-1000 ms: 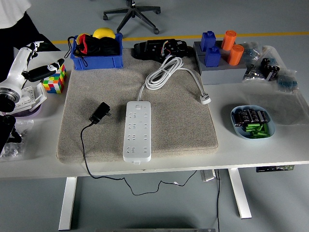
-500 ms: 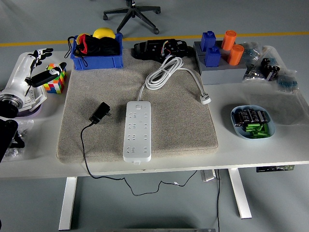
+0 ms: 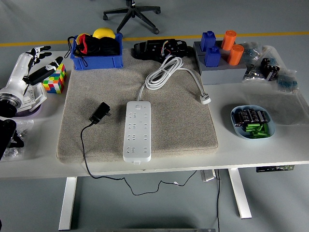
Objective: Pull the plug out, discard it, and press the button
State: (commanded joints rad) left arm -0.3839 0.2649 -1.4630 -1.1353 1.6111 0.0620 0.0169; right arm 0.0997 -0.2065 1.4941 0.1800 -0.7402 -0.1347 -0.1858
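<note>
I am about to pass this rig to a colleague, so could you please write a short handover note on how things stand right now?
Left hand: open, holding nothing, raised over the table's left edge beside the colour cube. Right hand: not in view.
Black plug: already out, lying on the grey mat left of the white power strip, not touching it; its cord runs off the front edge.
Done: plug pulled and dropped.
Left: press the button at the strip's far end, as far as one can judge.
</note>
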